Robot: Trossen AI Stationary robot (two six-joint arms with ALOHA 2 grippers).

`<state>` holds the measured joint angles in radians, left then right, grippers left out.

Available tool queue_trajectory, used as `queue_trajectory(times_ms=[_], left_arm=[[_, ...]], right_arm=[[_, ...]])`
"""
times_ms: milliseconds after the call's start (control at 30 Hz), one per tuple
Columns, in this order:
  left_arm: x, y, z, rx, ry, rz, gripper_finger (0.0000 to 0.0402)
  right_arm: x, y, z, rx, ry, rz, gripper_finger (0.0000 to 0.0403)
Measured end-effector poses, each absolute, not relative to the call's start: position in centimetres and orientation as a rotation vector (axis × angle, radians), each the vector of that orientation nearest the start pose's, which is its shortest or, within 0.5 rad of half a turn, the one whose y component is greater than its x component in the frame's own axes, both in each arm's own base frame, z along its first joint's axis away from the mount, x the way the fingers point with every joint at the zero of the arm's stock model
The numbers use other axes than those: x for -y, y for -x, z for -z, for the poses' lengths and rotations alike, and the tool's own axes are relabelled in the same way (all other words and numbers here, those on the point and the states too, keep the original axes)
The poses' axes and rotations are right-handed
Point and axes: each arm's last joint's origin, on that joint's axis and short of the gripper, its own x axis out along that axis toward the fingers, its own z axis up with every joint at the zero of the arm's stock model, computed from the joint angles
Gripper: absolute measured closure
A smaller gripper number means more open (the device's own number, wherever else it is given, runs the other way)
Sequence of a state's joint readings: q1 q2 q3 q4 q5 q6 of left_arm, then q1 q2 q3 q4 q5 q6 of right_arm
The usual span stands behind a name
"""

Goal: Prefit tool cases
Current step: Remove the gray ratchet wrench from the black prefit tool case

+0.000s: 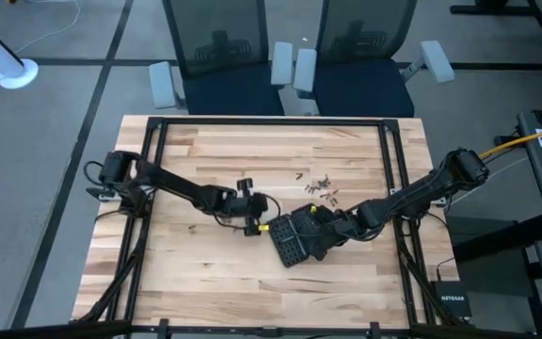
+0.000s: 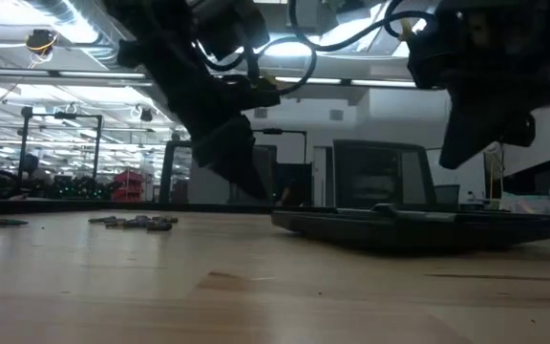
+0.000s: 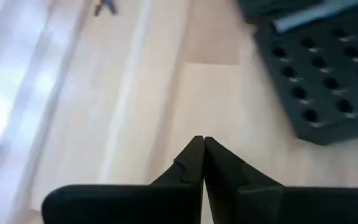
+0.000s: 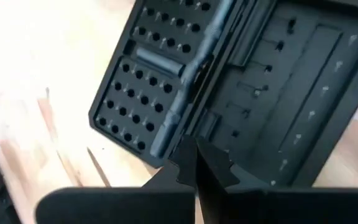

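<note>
the tool case (image 1: 299,237) is lying open and flat near the table's (image 1: 205,282) middle. the right gripper (image 4: 196,163) is hovering over it, fingers pressed together, holding nothing; its wrist view is showing bit slots. the left gripper (image 3: 204,163), closed and empty, is probably just beside the case. loose bits (image 1: 318,184) are lying beyond.

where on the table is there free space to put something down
Free: the near strip of the table below the open tool case, and the far-left stretch. Crowded: the middle, where the left gripper, right gripper, the case and the loose bits cluster.
</note>
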<state>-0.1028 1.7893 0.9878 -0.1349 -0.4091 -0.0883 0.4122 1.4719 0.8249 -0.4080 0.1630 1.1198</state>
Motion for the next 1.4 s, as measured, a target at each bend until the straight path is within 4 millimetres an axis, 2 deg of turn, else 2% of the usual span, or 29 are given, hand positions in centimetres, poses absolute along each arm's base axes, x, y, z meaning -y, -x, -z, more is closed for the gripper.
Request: queue_trajectory(times_ms=[67,133,233,333,433,633,767,1000,1267,1400], left_arm=[[2.1,-34.5,-16.0,-0.866,-0.125,-0.333,0.0401],[2.4,-34.4,-17.5,-0.795,-0.016,-0.306,0.0401],[4.0,-34.9,-18.6,-0.709,0.144,-0.124,0.0402],[6.1,-35.6,-18.2,-0.657,0.223,0.022,0.0402],[7.7,-36.2,-17.4,-0.609,0.24,0.068,0.0401],[8.7,-37.2,-14.6,-0.626,0.32,0.054,0.0401],[8.7,-37.7,-13.0,-0.669,0.318,0.037,0.0401],[7.9,-37.6,-11.6,-0.736,0.28,-0.037,0.0401],[4.1,-37.3,-12.3,-0.786,0.217,-0.152,0.0401],[3.2,-37.3,-12.6,-0.782,0.187,-0.162,0.0401]], right_arm=[[-10.5,-25.2,-18.3,-0.992,-0.71,0.362,0.0403],[-10.4,-25.1,-18.2,-1.002,-0.69,0.364,0.0403],[-10.2,-24.7,-18.0,-1.029,-0.644,0.397,0.0403],[-10.0,-24.4,-17.8,-1.055,-0.597,0.413,0.0403],[-9.9,-24.3,-17.8,-1.062,-0.583,0.426,0.0403],[-9.1,-24.7,-17.8,-1.065,-0.613,0.442,0.0403],[-8.0,-25.1,-17.8,-1.057,-0.648,0.466,0.0403],[-7.1,-25.8,-18.0,-1.017,-0.685,0.459,0.0403],[-7.3,-26.5,-18.4,-0.948,-0.722,0.41,0.0403],[-7.2,-26.6,-18.4,-0.927,-0.71,0.435,0.0403]])
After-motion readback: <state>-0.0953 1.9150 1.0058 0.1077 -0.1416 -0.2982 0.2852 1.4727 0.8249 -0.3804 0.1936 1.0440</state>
